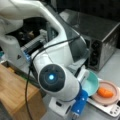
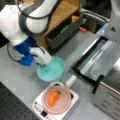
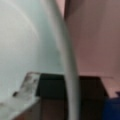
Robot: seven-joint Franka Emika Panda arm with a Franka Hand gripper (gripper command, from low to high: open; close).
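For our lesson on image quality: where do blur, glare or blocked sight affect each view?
In a front view, the arm fills the frame, its blue light glowing; the teal bowl is half hidden. In a front view, the carrot is soft-edged. Wrist view: the bowl's rim is too close, smeared.

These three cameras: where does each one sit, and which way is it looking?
Front view: behind the arm's big joint, looking past it to the teal bowl, carrot and pink plate.
Front view: high up, looking down on the hand at the bowl's edge; the arm fills the top left.
Wrist view: on the wrist, pressed close to the bowl's rim; both fingers show.
Shared: all three show the bowl.
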